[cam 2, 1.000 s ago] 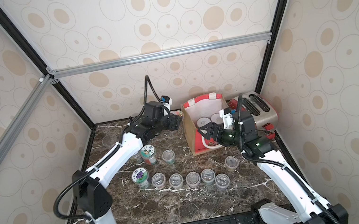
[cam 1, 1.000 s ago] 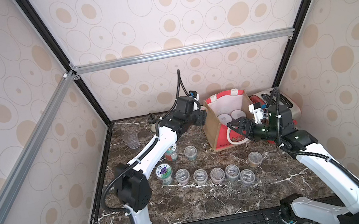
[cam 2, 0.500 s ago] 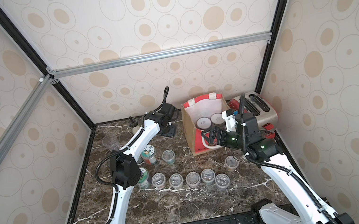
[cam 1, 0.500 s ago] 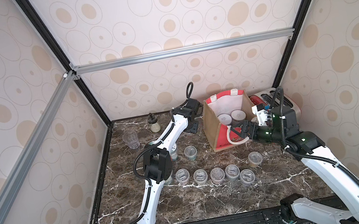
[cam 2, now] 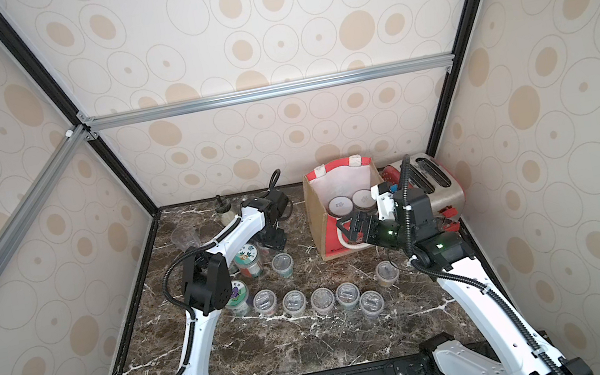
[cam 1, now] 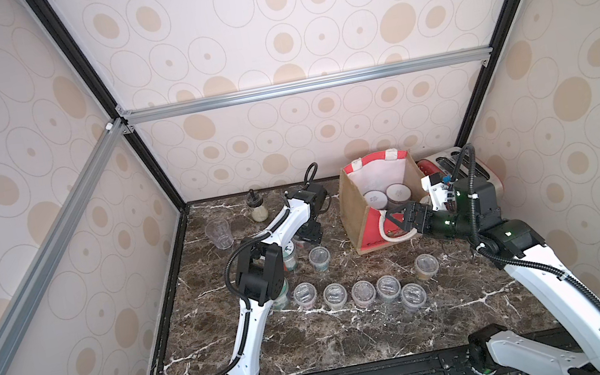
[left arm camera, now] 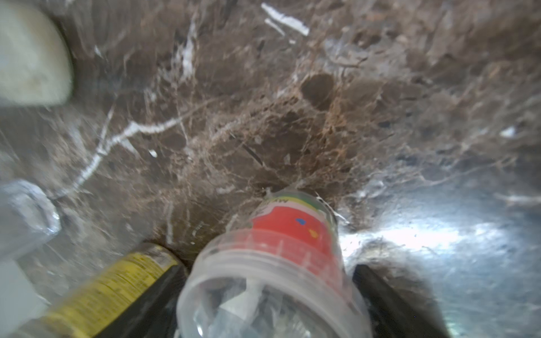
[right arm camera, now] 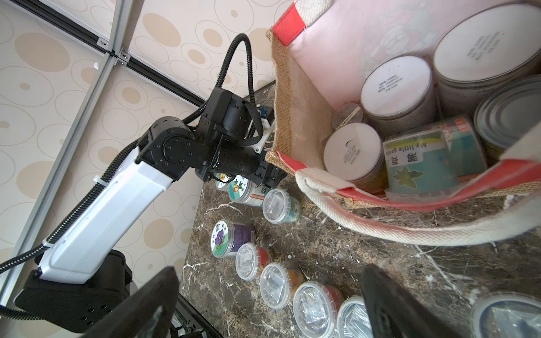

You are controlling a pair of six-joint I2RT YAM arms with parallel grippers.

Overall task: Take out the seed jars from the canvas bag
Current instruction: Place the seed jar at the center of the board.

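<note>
The canvas bag (cam 1: 351, 204) (right arm camera: 295, 117) stands open at the back of the marble table. Seed jars with white lids (cam 1: 374, 199) (right arm camera: 395, 85) and a green-labelled one (right arm camera: 418, 166) lie inside. Several clear-lidded seed jars (cam 1: 335, 295) (right arm camera: 275, 281) stand in a row on the table, with flower-lidded ones (cam 2: 247, 255) to their left. My left gripper (cam 1: 309, 235) is down at the table, left of the bag, open around a red-labelled seed jar (left arm camera: 292, 231) that stands on the marble between its fingers (left arm camera: 117, 292). My right gripper (cam 1: 400, 221) (right arm camera: 269, 304) hangs open and empty at the bag's front rim.
A glass shaker (cam 1: 258, 206) and a clear tumbler (cam 1: 219, 234) stand at the back left. A red toaster (cam 1: 449, 166) sits right of the bag, behind my right arm. A white rope handle (right arm camera: 380, 228) droops over the bag's front. Enclosure walls close in on three sides.
My left arm has swung away from the bag's side, folded at the elbow, and come down to the table with the red-labelled jar. The right gripper has barely moved.
</note>
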